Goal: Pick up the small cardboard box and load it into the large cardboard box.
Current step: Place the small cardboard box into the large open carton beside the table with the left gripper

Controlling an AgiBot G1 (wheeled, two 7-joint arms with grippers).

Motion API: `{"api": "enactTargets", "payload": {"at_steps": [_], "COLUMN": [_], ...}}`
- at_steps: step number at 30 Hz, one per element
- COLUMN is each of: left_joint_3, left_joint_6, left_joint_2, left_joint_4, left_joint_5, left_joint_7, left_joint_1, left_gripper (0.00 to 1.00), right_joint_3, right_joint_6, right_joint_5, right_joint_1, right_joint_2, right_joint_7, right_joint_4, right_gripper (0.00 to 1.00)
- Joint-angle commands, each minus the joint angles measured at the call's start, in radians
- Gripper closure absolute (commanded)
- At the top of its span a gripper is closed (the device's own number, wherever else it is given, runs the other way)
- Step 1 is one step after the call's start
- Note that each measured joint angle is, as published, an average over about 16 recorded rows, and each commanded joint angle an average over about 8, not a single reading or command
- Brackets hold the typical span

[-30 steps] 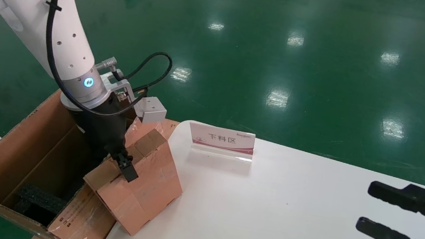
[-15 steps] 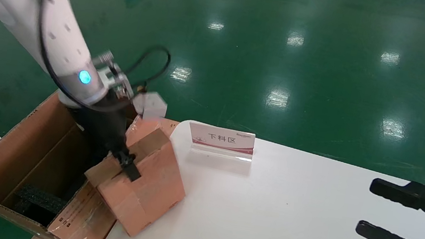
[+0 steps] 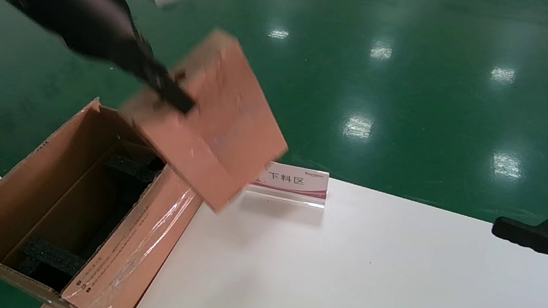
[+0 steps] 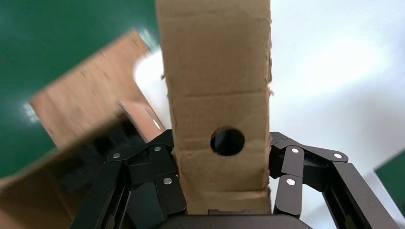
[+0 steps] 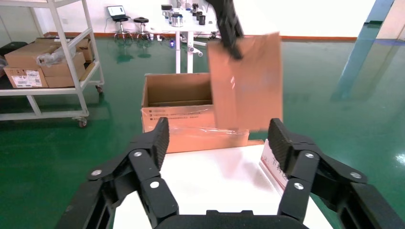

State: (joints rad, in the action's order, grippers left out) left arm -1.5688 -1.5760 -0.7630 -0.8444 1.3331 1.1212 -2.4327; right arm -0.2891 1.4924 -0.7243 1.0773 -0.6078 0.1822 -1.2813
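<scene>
Small cardboard box [image 3: 220, 113] hangs above white table [image 3: 343, 273], green floor [image 3: 426, 79].

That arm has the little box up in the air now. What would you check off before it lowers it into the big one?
1. Grip: left gripper clamps the small cardboard box on both sides: ok.
2. Box lifted off the white table: ok.
3. Box centred over the large cardboard box: not ok, it hangs over the table-side wall.
4. Flaps upright, opening clear: ok.
5. Room between the black foam inserts: cannot tell.
6. Right gripper open, off to the side over the table: ok.
</scene>
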Motion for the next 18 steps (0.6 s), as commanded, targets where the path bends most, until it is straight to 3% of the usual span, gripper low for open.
{"api": "enactTargets", "payload": {"at_steps": [1,7,18], "left_joint_3": [0.006,-0.057,-0.285], "left_joint_6": [-0.001,-0.014,-0.024], "left_joint_2": [0.006,-0.014,-0.051], "left_joint_4": [0.032,0.148,0.302], "left_joint_5": [-0.001,0.049,0.099], "left_joint_7": [-0.022,-0.111,-0.241], "left_joint_1": [-0.037,-0.126,-0.197], "left_gripper": [1.00,1.00,1.00], "right_joint_3": [0.000,-0.001,-0.001], "right_joint_6": [0.000,0.000,0.000], "right_joint_5": [0.000,0.000,0.001], "right_joint_1": [0.000,0.000,0.000], "right_joint_2": [0.000,0.000,0.000], "right_joint_7": [0.000,0.000,-0.001], "right_joint_4": [0.000,0.000,0.000], "right_gripper": [0.00,0.00,0.00]}}
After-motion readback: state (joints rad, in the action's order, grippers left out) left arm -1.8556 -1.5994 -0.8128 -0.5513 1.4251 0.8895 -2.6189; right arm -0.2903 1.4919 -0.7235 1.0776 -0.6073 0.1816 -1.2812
